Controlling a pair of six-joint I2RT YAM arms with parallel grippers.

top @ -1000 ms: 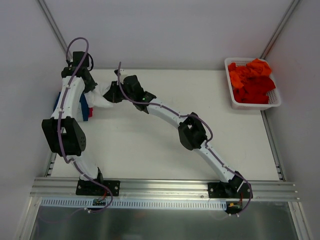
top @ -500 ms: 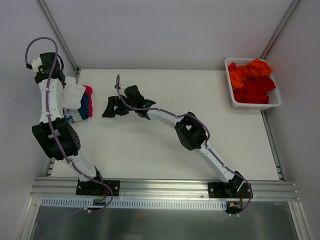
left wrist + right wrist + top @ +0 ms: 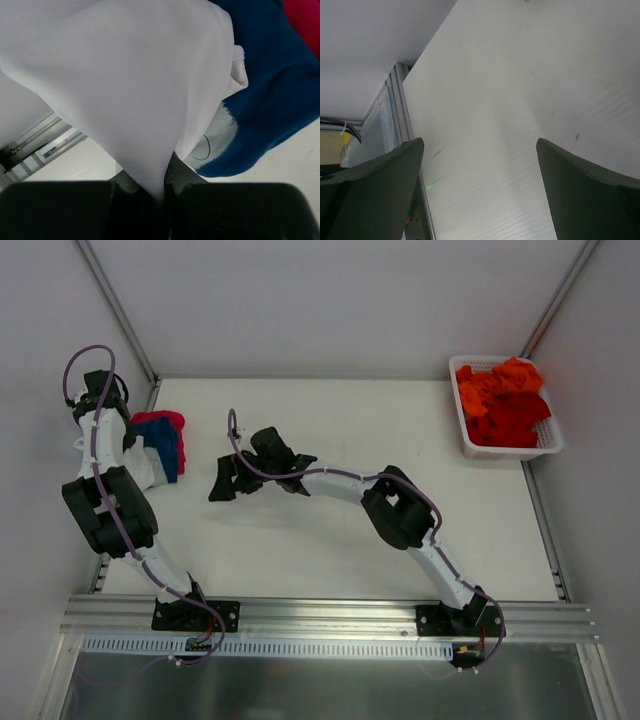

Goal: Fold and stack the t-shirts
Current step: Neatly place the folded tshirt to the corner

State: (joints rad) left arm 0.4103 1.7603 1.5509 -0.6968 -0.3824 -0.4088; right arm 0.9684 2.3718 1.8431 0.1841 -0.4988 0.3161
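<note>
L gripper (image 3: pixel 162 192) pinched shut on white tee (image 3: pixel 125 75), apparently settling it atop navy tee (image 3: pixel 270 85) at table's (image 3: pixel 300 560) far-left stack; R gripper (image 3: pixel 224 480) hovers nearby, wide-open, empty, prob. ready for basket (image 3: pixel 505 448) tees.

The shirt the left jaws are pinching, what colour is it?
White. The shirt shows best in the left wrist view.

left arm (image 3: pixel 95 445), right arm (image 3: pixel 335 483): smooth white links, blocky black joints | purple cables (image 3: pixel 128 540) running along both | black base plates (image 3: pixel 195 616) | right gripper (image 3: pixel 480 141): dark, matte, curved fingers (image 3: pixel 375 195)
</note>
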